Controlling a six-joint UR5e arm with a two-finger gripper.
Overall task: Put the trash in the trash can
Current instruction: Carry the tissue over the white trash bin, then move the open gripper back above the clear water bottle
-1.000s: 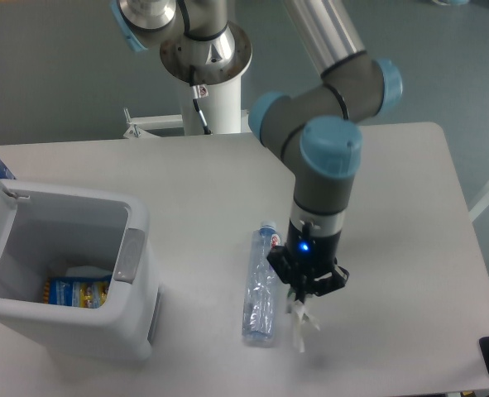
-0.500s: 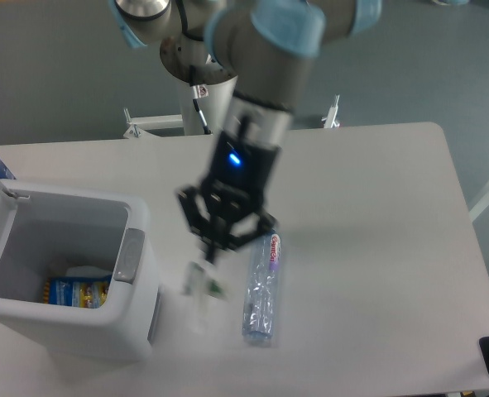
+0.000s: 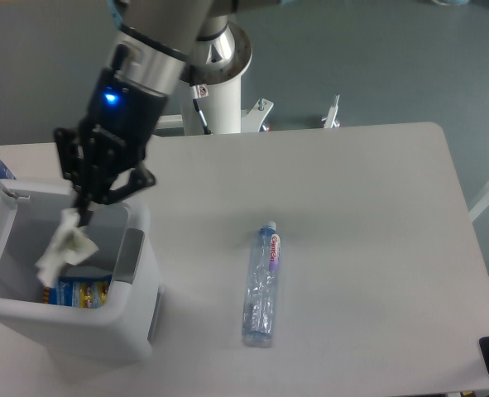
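Now my hand is over the open trash can, and its fingers pinch the top of the paper scrap, which hangs straight below them inside the rim. I judge that I only need to release it. The bottle lies on the table, well apart to the hand's right in the picture, long axis almost front-to-back, cap away from the camera.

The crumpled white paper scrap hangs over the open mouth of the boxy white trash can at the near left, lid tipped back, while the crushed clear plastic bottle lies flat mid-table, pale cap pointing far.
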